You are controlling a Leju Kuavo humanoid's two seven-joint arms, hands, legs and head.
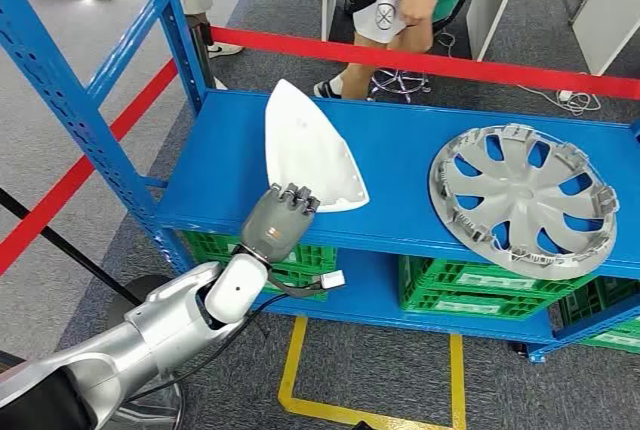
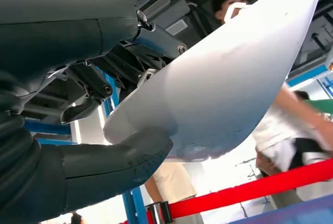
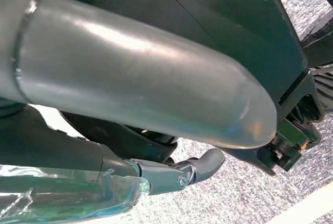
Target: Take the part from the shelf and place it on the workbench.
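My left hand (image 1: 281, 220) pinches the white part's (image 1: 309, 150) near edge, thumb beneath. It looks light, stiff, slippery; grip deeper.

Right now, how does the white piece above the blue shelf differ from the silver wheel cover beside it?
The white part is smooth, solid and roughly triangular; the wheel cover is round, grey and pierced with openings. The left hand grips the white part's near edge; nothing touches the wheel cover. Only the wheel cover is on the blue shelf.

White, smooth, curved triangular part (image 1: 309, 150), pointed end up. Tilted over the blue shelf (image 1: 226, 165), near its left end. Lower edge gripped by left hand (image 1: 281, 220).
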